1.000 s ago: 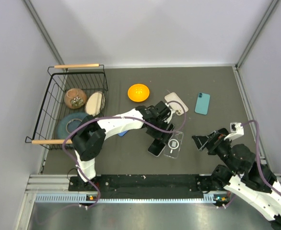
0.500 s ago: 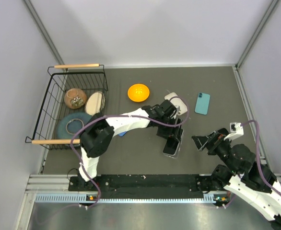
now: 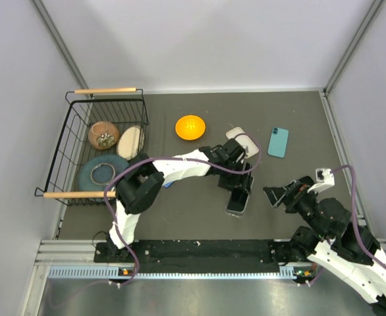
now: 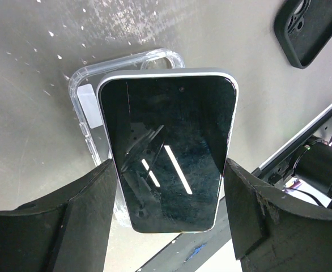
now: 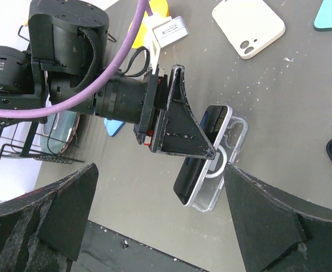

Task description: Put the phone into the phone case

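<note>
The phone [image 4: 169,153], glossy black screen up, is held by its long edges between my left gripper's [image 4: 170,165] fingers. It hangs tilted just above the phone case [image 4: 86,107], a clear shell lying on the table, whose rim shows past the phone's top and left side. In the right wrist view the phone [image 5: 197,175] leans over the case [image 5: 231,153], whose white ring mark shows. In the top view the left gripper [image 3: 236,187] is at mid-table. My right gripper [image 5: 160,167] is open wide and empty, to the right of the case [image 3: 278,195].
A beige-backed phone [image 5: 249,25] and a teal phone [image 3: 278,142] lie behind the case. A black case [image 4: 310,28] lies to the right. An orange bowl [image 3: 190,127] and a wire basket [image 3: 94,148] holding several items are on the left.
My left gripper has carried the phone rightward from beside the clear case to over it. The right arm has not moved.
</note>
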### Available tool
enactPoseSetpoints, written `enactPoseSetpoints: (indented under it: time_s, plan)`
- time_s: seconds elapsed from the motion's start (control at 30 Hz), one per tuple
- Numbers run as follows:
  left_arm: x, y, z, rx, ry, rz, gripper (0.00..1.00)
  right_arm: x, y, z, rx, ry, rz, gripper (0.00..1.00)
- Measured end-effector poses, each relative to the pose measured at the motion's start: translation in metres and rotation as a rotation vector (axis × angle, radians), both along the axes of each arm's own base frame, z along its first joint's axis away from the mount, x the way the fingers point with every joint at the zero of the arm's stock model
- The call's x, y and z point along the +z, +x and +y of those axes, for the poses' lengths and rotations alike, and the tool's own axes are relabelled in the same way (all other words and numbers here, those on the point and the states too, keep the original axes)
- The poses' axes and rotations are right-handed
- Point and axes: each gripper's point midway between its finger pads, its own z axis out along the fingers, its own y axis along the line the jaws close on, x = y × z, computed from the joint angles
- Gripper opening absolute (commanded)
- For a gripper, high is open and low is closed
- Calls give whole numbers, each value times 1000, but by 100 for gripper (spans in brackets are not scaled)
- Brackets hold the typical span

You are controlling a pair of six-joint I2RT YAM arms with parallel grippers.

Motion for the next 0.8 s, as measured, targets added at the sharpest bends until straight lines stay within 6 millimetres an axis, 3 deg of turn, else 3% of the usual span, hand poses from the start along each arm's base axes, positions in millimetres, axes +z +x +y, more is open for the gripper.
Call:
enactPoseSetpoints:
  time_s: [0.23,0.57,0.8]
  plan:
    - [2,8,-5,18,-6,-23,42,0,0,0,0,0,0,92]
    - [-14,11,-4,26,25,-18,45,0,0,0,0,0,0,92]
    - [-15,11,-4,30,29,-24,56,0,0,0,0,-1,0,92]
